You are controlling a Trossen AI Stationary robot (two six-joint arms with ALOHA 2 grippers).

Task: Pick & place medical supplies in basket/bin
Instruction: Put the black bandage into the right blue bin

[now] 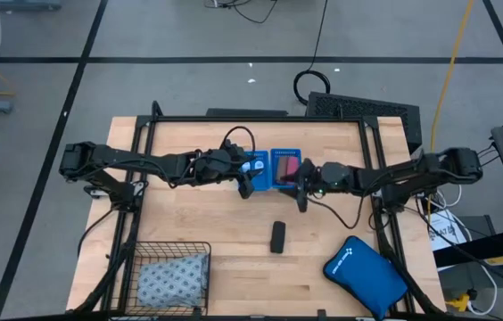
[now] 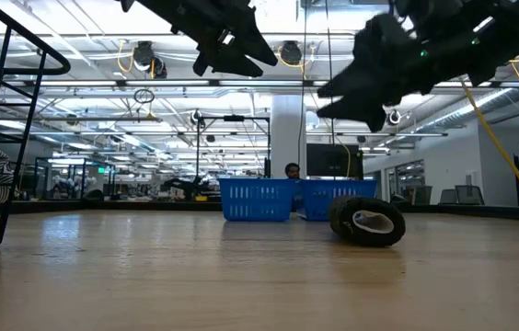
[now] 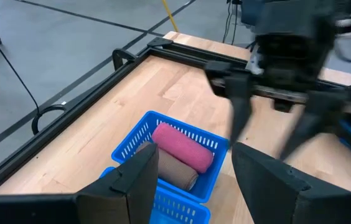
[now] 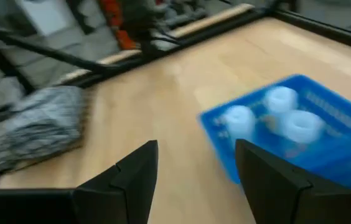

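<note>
Though near — black roll beyond right tool

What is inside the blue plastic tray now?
The blue tray holds a pink roll and a brown roll in one compartment, three white vials in the other. The floor beneath them is hidden.

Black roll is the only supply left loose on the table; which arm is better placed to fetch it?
Probably right. The right claw hangs open just above-right of the black roll; the left claw, also open, sits farther off, over the blue tray.
</note>
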